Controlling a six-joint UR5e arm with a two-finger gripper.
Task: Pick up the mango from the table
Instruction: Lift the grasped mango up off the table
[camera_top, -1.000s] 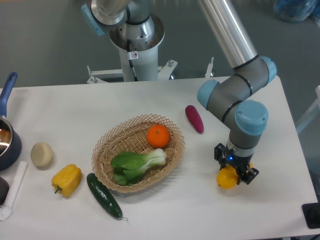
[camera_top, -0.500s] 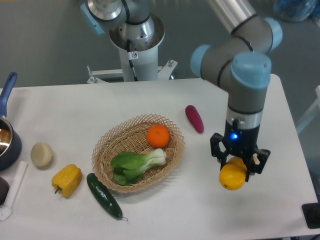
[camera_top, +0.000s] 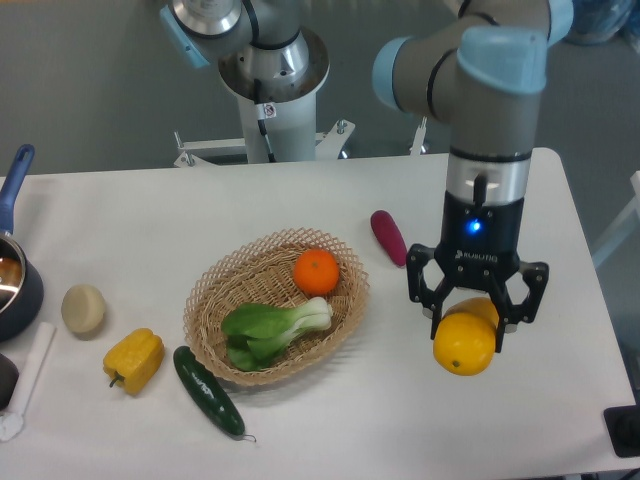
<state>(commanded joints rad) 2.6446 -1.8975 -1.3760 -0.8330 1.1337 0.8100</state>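
Stretching wide, the white table (camera_top: 300, 205) carried a wicker basket (camera_top: 205, 300) with bok choy (camera_top: 272, 327) and an orange (camera_top: 316, 271). Above it, the gripper (camera_top: 474, 322) clamped the mango (camera_top: 465, 341), held off the surface. Its wrist lettering was unreadable.

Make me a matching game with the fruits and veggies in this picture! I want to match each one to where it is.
Things:
1. mango
2. orange
3. cucumber
4. yellow bell pepper

Places:
A. inside the wicker basket
B. on the table, left of the cucumber
C. held in the gripper
D. on the table, just outside the basket's lower-left rim

Pairs: 1-C, 2-A, 3-D, 4-B
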